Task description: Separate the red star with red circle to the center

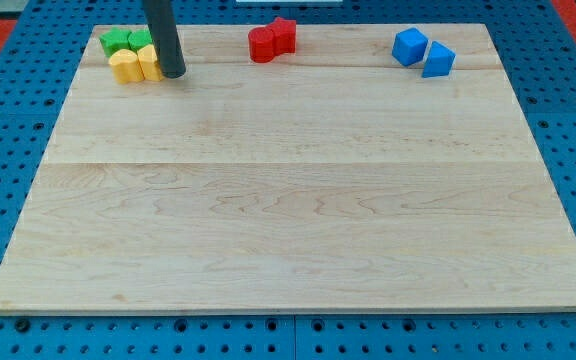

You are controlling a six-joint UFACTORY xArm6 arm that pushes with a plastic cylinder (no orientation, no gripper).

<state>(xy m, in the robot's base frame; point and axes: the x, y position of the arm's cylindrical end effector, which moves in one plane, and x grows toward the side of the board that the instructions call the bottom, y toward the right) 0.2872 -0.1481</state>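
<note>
The red circle [261, 45] and the red star [284, 34] sit touching each other near the view's top edge of the wooden board [288, 200], a little left of centre. The circle is on the left, the star on the right. My tip [173, 72] rests on the board at the view's top left, right beside the yellow blocks, well to the left of the red pair.
A cluster at the top left holds a green block [116, 41], another green block [140, 39], a yellow heart [124, 66] and a yellow block [149, 62]. A blue cube [409, 46] and a blue triangle [438, 60] sit at the top right.
</note>
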